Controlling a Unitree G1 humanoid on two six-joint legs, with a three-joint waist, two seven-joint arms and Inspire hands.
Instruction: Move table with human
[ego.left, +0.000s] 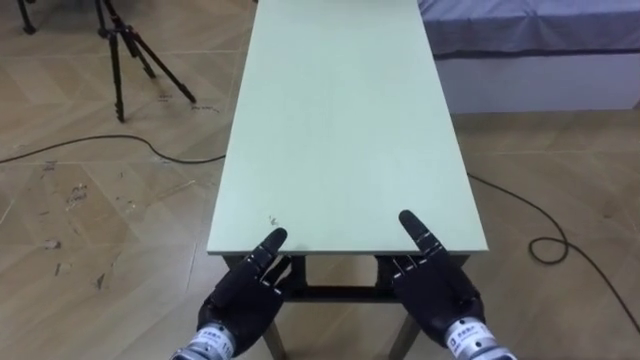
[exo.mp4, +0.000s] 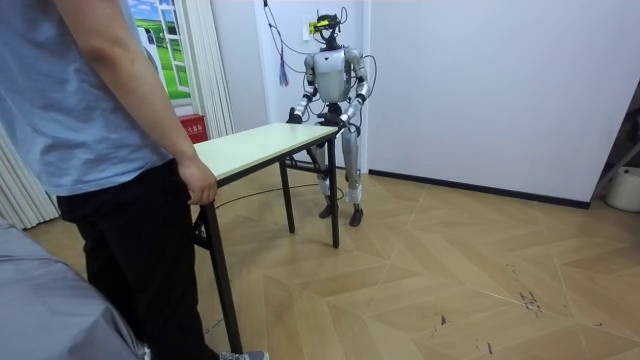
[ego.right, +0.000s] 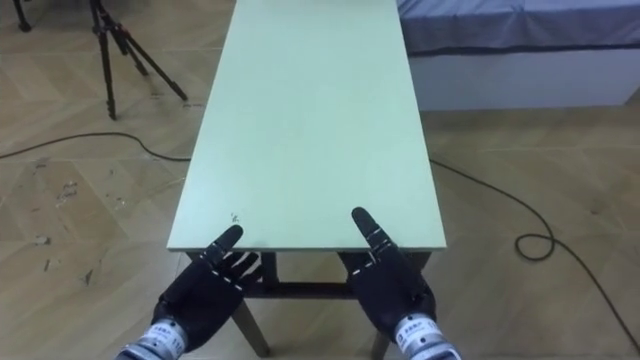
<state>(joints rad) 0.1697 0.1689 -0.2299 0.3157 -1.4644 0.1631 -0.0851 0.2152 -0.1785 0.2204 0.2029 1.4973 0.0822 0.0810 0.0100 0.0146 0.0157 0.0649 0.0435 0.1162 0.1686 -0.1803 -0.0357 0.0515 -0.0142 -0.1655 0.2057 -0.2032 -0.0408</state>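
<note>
At the near table (ego.left: 340, 120) end, left hand (ego.left: 245, 300) and right hand (ego.left: 435, 295) pinch its edge, thumbs on top; person (exo.mp4: 110, 150) has a hand at far end; looks stiff, lightish, slick-topped, so end edges are the hold.

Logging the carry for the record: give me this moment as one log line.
robot: stands at table end | left hand, right hand: at that edge | person's hand: at opposite end
</note>
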